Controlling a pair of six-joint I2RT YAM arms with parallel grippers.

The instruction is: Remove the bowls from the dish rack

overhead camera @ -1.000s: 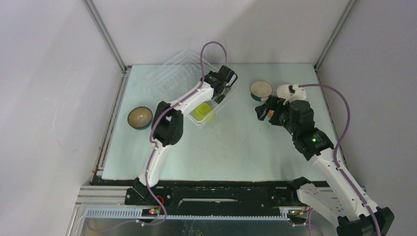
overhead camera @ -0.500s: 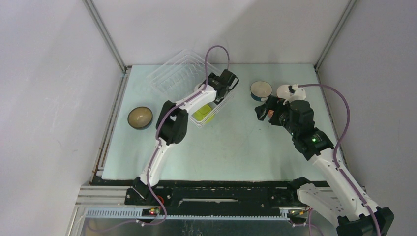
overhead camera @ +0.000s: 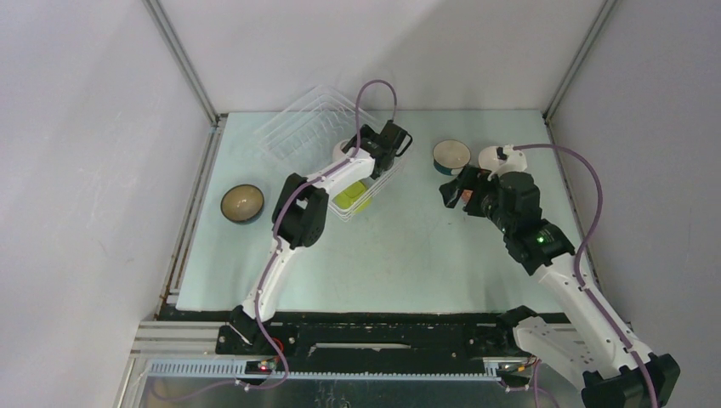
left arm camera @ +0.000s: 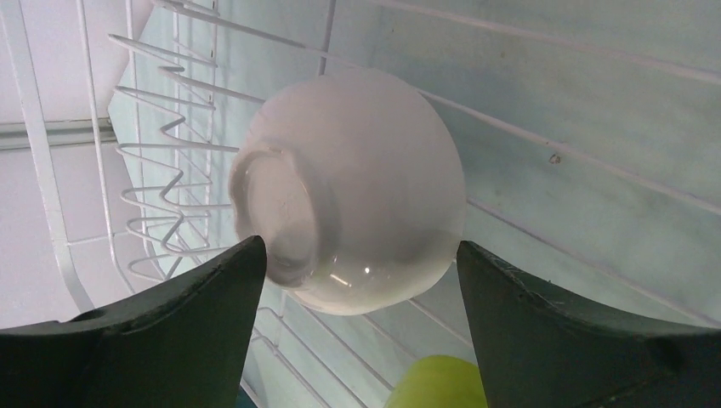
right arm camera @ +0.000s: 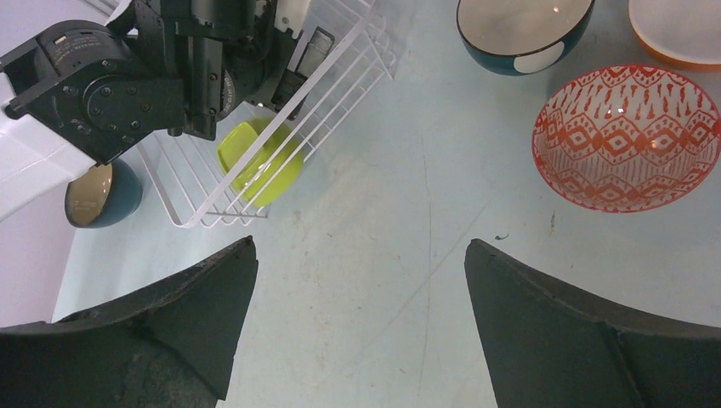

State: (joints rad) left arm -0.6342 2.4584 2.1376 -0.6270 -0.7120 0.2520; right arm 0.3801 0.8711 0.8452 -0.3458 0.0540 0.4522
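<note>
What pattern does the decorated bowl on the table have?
Red-orange diamonds and zigzag bands on white; the patterned bowl shows best in the right wrist view.

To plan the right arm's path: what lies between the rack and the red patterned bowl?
Only bare table between rack and red patterned bowl, shown in the right wrist view; the dark blue bowl sits farther back.

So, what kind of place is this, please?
Probably a robot test cell in a lab, not a kitchen: bare grey walls box in a pale table, two arms are bolted at its near edge, and the rack and bowls look like props.
</note>
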